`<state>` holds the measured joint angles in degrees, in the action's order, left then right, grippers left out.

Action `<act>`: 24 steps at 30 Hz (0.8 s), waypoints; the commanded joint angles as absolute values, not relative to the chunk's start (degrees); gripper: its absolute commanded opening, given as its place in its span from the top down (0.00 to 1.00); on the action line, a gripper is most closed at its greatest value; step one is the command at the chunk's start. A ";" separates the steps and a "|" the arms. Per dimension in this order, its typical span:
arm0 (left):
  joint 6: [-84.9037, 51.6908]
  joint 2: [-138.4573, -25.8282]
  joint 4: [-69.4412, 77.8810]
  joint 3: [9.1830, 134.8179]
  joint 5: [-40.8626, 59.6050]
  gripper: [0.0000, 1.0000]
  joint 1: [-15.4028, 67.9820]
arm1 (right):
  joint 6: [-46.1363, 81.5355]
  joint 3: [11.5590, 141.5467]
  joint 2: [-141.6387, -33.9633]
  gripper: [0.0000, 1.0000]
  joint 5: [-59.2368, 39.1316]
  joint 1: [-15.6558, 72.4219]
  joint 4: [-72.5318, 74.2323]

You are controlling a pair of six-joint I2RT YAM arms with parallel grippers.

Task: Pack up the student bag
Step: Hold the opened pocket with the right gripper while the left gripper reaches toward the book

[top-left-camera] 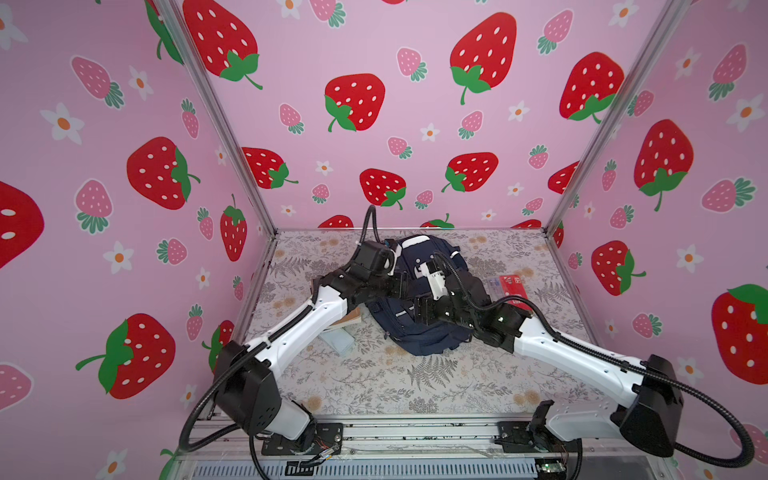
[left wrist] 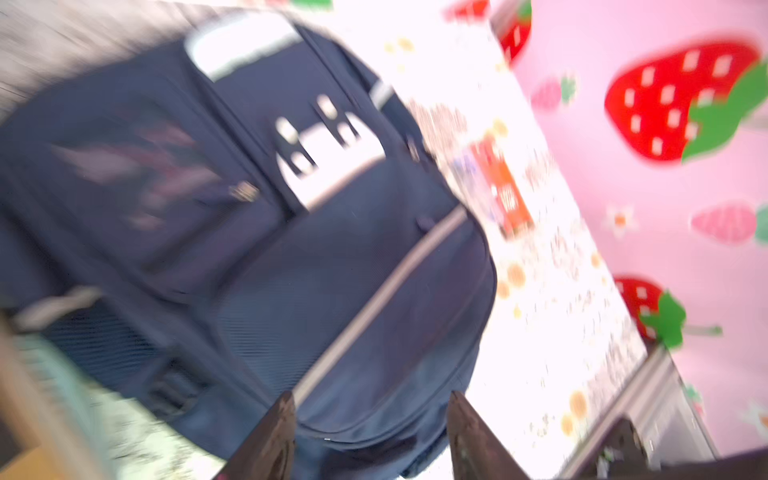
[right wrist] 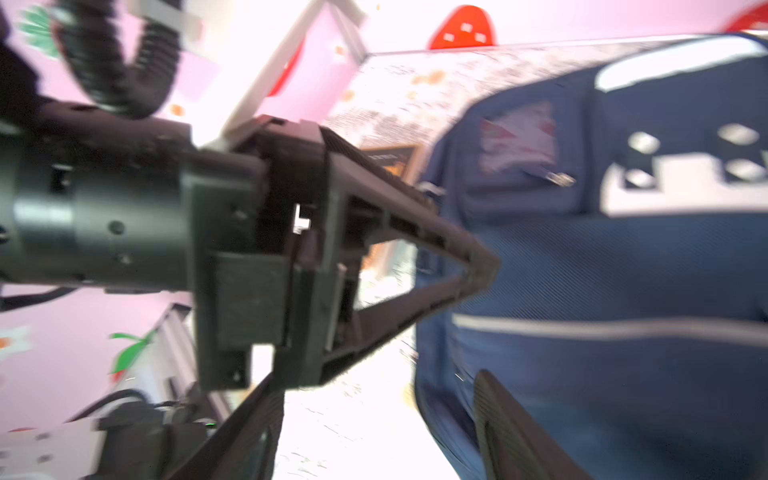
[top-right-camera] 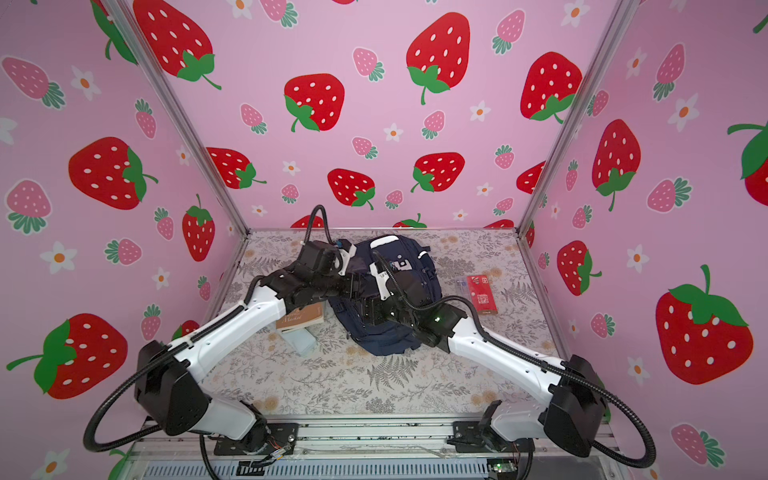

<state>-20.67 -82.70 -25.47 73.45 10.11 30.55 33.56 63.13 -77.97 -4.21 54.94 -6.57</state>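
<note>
Brown book (top-right-camera: 301, 316) cover: a cursive word was seen, possibly "Market", not read with certainty.
Red packet (top-right-camera: 482, 294): white printing was seen, too small to be read.
White patch (left wrist: 340, 166) on student bag (top-right-camera: 382, 336): only black squares were made out.

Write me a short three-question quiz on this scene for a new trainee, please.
1. True or false: the student bag stands upright on the table.
2. Multiple choice: in both top views, the red pack lies A) left of the bag, B) right of the bag, C) on top of the bag.
3. Short answer: what brown item lies left of the bag in a top view?
Key: 1. False; it lies flat, white patch facing up. 2. B. 3. A book.
</note>
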 commanded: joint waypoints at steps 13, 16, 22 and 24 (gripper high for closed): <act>-34.08 -67.98 -31.98 49.48 21.67 0.28 -7.01 | 27.76 87.04 -110.15 0.31 -11.93 56.08 -15.75; -36.34 -67.39 -27.36 44.53 26.70 0.25 -12.08 | 28.34 89.10 -114.12 0.35 -16.44 56.20 -15.09; -38.16 -70.25 -21.30 39.62 30.85 0.17 -17.31 | 28.89 89.71 -118.67 0.35 -21.64 56.15 -10.55; -37.75 -72.33 -20.27 39.25 31.75 0.16 -18.90 | 28.16 91.54 -120.57 0.35 -22.27 56.16 -11.40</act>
